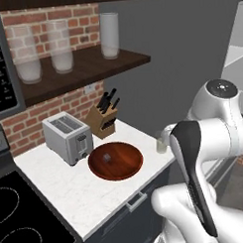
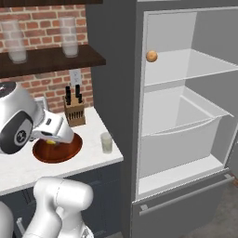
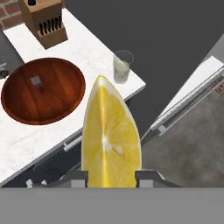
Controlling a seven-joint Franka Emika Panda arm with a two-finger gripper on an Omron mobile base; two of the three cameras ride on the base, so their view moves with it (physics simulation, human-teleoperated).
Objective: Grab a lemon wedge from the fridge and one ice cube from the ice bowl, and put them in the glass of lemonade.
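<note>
My gripper [image 3: 110, 177] is shut on the lemon wedge [image 3: 111, 135], a bright yellow slice that stands up between the fingers. It hangs off the counter's front edge, above and in front of the glass of lemonade [image 3: 122, 66]. In the right base view the wedge [image 2: 50, 142] peeks out under the hand, over the ice bowl [image 2: 69, 149]. The reddish-brown ice bowl [image 3: 57, 100] holds one ice cube [image 3: 36, 81]. The glass [image 2: 106, 142] stands at the counter's right end, beside the fridge [image 2: 209, 37], which is open and white inside.
A round orange fruit [image 2: 151, 56] lies on the fridge's upper shelf. A toaster [image 1: 68, 137] and a knife block [image 1: 103, 119] stand behind the bowl [image 1: 127, 160]. Tall frosted glasses [image 1: 109, 34] line the wall shelf. A black cooktop [image 1: 23, 221] lies to the left.
</note>
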